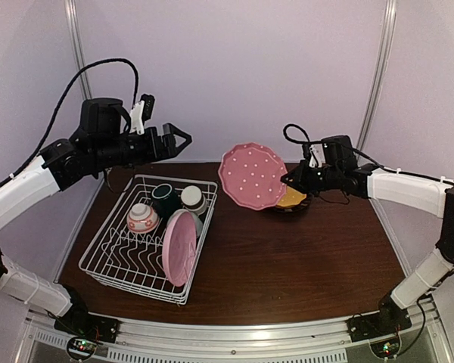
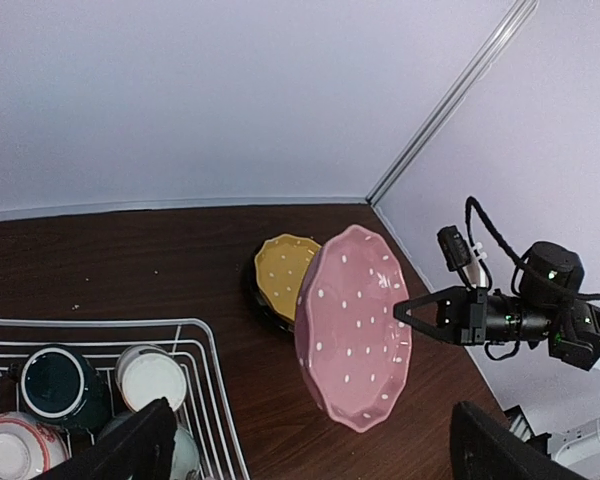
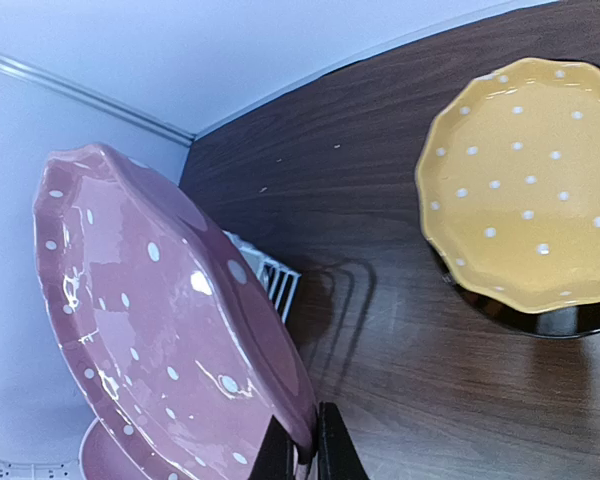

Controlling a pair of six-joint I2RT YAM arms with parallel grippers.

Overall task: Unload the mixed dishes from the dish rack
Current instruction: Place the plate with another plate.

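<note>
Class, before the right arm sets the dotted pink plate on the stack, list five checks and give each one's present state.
1. Right gripper shut on the rim of the pink dotted plate: ok.
2. Plate level for stacking: not ok, it stands on edge.
3. Yellow plate lies flat on the dark plate, top bare: ok.
4. Left gripper open and apart from the held plate: ok.
5. Grip firm enough to tilt: cannot tell.
</note>
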